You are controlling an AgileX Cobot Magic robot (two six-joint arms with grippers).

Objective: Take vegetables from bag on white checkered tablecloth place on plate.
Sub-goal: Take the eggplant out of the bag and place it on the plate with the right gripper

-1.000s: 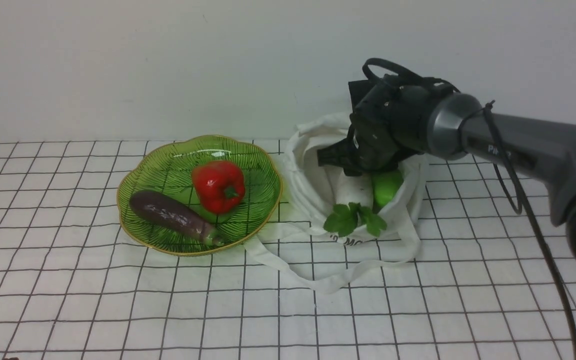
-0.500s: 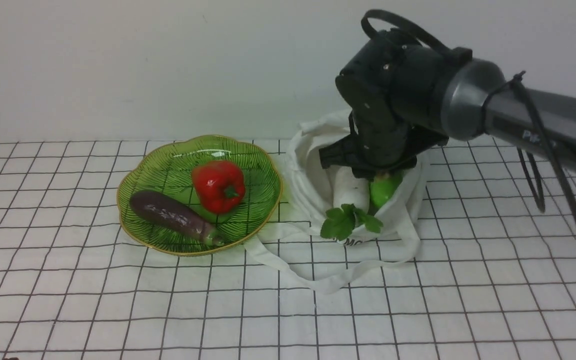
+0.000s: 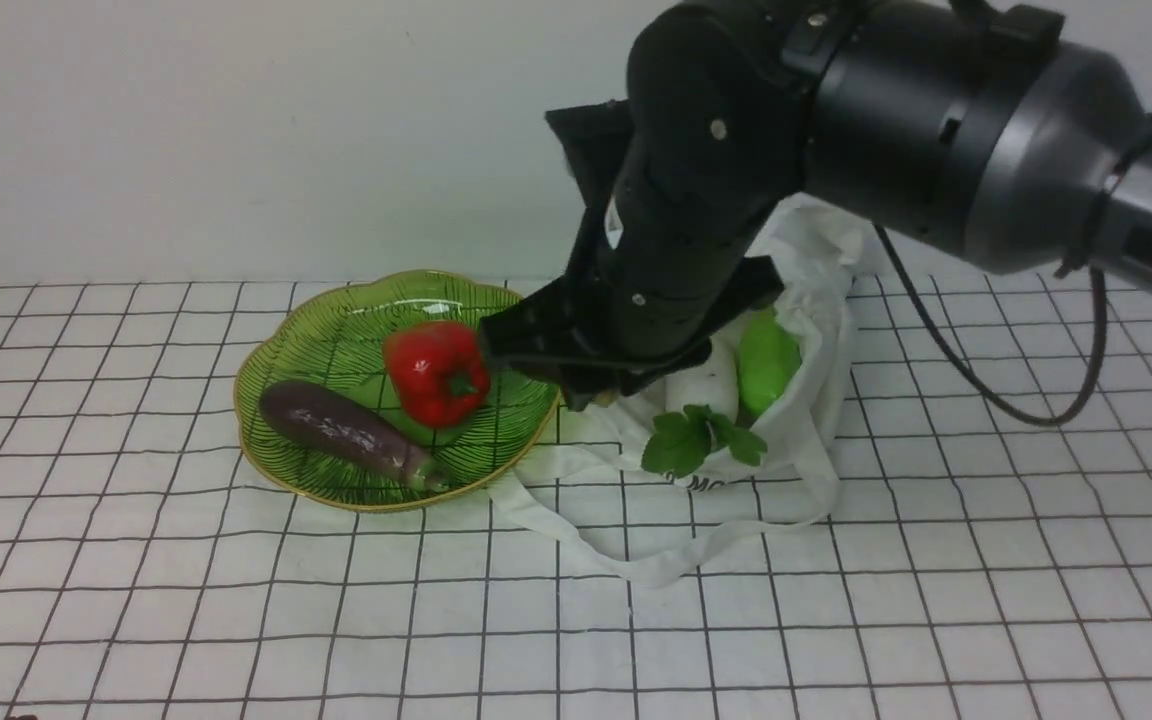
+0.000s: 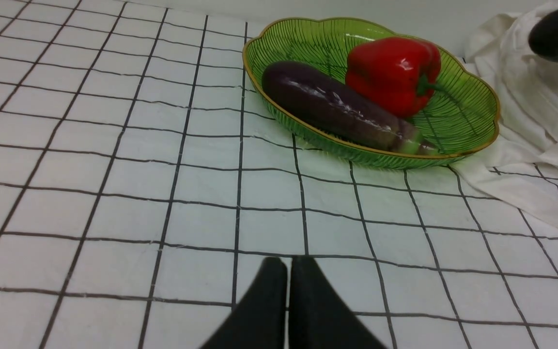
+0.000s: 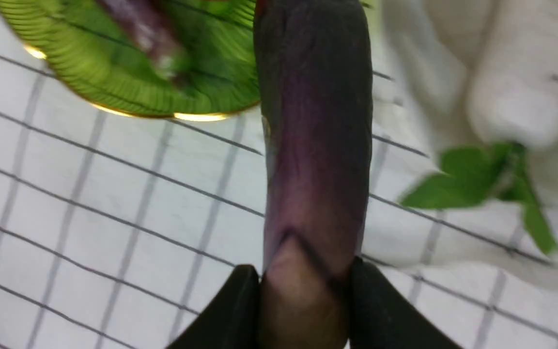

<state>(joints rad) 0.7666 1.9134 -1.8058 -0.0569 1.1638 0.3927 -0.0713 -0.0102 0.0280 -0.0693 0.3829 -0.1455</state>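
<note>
Right gripper (image 5: pixel 303 288) clamped on eggplant (image 5: pixel 315 145) at its tan end — far tip cut off; plate (image 5: pixel 90 82) and radish (image 5: pixel 526 87) blurred behind. Left gripper (image 4: pixel 287 262) — fingers together.

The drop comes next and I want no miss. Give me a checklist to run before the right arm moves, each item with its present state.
1. Grip: right gripper shut on the held eggplant at its stem end: ok.
2. Position: the gripper is at the bag-side rim of the plate, not above its floor: not ok.
3. Room: bare green behind the lying eggplant, beside the red pepper: ok.
4. Clearance: left gripper shut, apart from the plate: ok.
5. Snag: bag cloth clear of the right gripper: cannot tell.
</note>
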